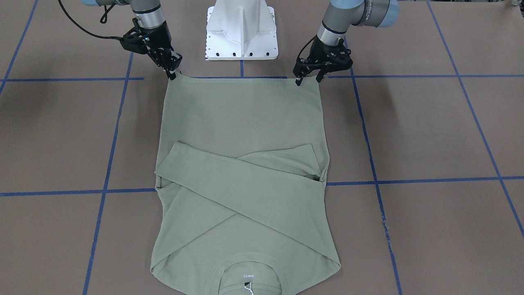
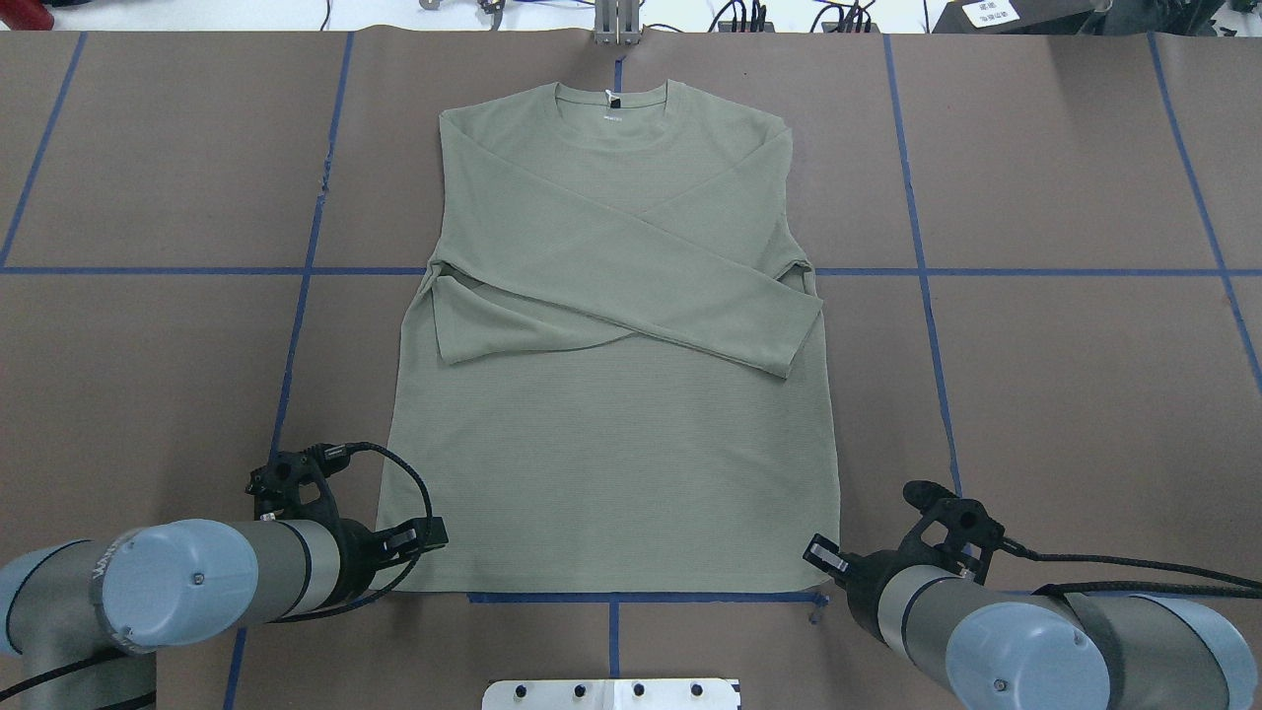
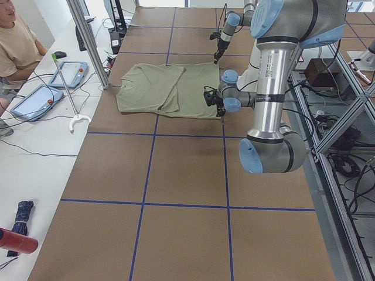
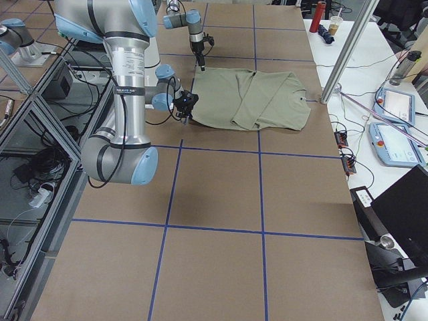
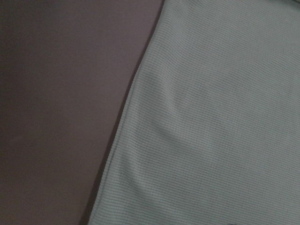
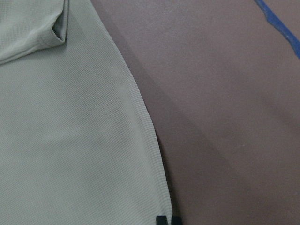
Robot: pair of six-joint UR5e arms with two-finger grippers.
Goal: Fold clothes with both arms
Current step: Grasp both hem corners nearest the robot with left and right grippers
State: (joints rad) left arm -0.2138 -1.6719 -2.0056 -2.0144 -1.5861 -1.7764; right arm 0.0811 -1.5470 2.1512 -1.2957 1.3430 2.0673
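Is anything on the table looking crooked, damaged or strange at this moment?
Nothing is damaged or spilled. The shirt lies flat, but its folded sleeves cross on a slant rather than level, and a small pucker shows at one side where a sleeve turns in.

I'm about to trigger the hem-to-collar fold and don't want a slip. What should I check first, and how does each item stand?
1. Shirt lying flat: ok.
2. Sleeves crossed over the chest: ok.
3. Left end effector at a corner of the hem: ok.
4. Left end effector shut on fabric: not ok, fingers look apart.
5. Right end effector at the other corner: ok.
6. Right end effector's grip on fabric: ok.
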